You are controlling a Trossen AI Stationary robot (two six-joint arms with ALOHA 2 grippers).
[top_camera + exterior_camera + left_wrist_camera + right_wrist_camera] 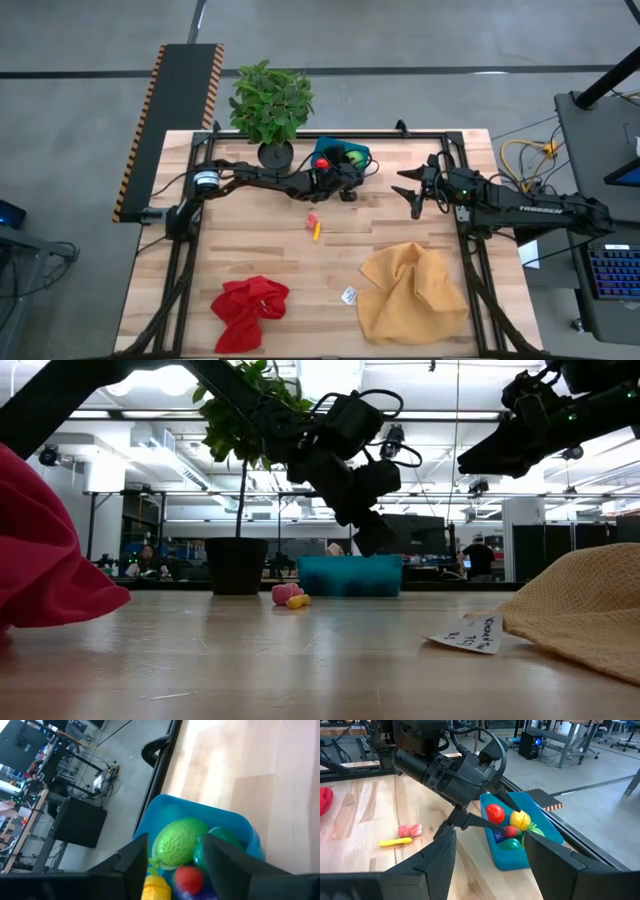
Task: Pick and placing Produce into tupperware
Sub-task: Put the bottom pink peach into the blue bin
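Note:
The teal tupperware tub (322, 147) stands at the table's far edge, next to a potted plant. Inside it lie a bumpy green piece (179, 840), a red one (494, 812), a yellow one (519, 819) and a dark green one (510, 844). My left gripper (172, 851) hovers just over the tub, slanting down, its fingers open with nothing between them. A pink piece (313, 219) and a yellow-orange piece (317, 230) of produce lie on the wood near the table's middle. My right gripper (415, 192) waits open at the right, raised above the table.
The potted plant (272, 105) stands left of the tub. A red cloth (248, 305) lies at the near left, a mustard-yellow cloth (412, 290) at the near right, with a small white tag (349, 295) between them. Bare wood shows around the two loose pieces.

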